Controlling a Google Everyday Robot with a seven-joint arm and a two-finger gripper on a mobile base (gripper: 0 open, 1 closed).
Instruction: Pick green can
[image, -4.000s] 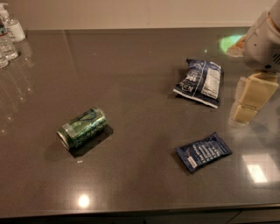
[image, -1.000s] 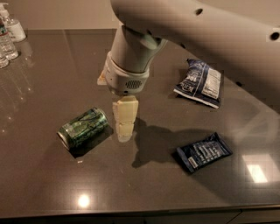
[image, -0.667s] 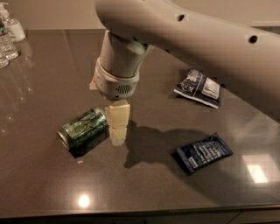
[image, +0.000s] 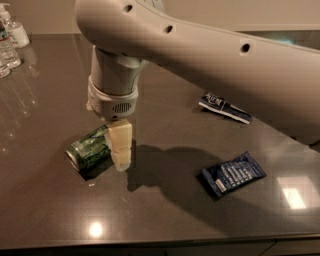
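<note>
Reach looks done, lift not: gripper sits low at the right end of the green can, lying sideways on the table, near left, but it is not gripping yet.

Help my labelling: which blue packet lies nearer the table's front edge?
The near packet, right of the shadow; the far packet lies back by the arm. The pincer is at the green can.
</note>
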